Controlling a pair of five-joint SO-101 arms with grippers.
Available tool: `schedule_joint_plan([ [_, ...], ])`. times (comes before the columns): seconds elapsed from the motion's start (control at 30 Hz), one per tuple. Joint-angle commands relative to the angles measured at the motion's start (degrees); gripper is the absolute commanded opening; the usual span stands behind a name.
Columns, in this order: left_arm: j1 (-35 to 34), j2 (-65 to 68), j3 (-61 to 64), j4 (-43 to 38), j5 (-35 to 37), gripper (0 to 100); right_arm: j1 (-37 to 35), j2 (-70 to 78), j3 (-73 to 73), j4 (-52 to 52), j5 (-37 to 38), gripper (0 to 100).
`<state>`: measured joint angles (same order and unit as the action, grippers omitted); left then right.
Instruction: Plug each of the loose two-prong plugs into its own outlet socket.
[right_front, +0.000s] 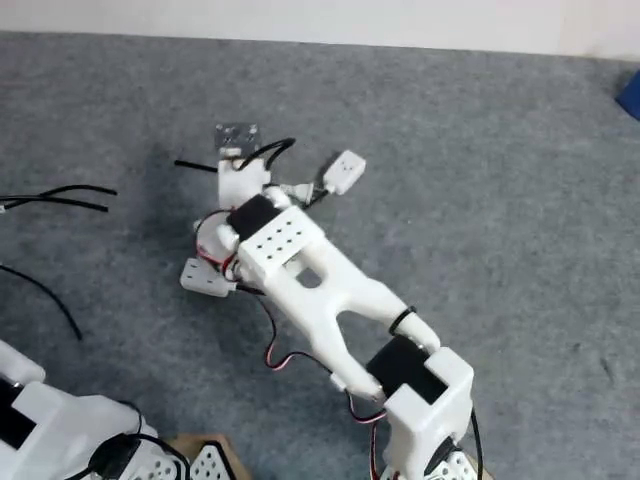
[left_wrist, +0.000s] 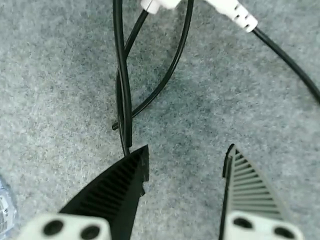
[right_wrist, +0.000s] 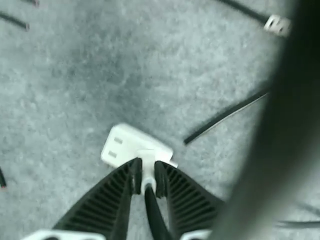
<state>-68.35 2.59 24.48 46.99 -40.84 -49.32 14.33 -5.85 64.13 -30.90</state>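
One grey, felt-like carpet (right_front: 500, 200) is covering the whole work surface. We are seeing a pale wall strip (right_front: 400, 18) running along its far edge and a blue corner (right_front: 632, 95) poking in at the side.

We are finding the right gripper (right_wrist: 146, 164) clamped tight on a white plug (right_wrist: 146, 184), whose black cord (right_wrist: 152, 215) is trailing back between the fingers. Just ahead of the fingertips, a white socket block (right_wrist: 125, 142) is lying flat below the plug's front, showing two narrow slots. We cannot tell whether the prongs are seated.

We are seeing the left gripper (left_wrist: 188, 152) spread wide and holding nothing. Ahead of it, black cables (left_wrist: 125, 90) are crossing on the carpet, and farther ahead two white plug ends (left_wrist: 235, 12) are lying loose.
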Motion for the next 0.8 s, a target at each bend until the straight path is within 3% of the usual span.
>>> schedule_joint_plan([
  [0.0,-0.13,-0.22,-0.84,-0.79,0.44,25,-2.15,-0.57,-2.77,0.84,0.35,0.5],
  [0.77,-0.22,-0.22,-0.84,-0.79,0.26,25,0.92,3.82,-6.46,-0.13,-0.97,0.5],
])
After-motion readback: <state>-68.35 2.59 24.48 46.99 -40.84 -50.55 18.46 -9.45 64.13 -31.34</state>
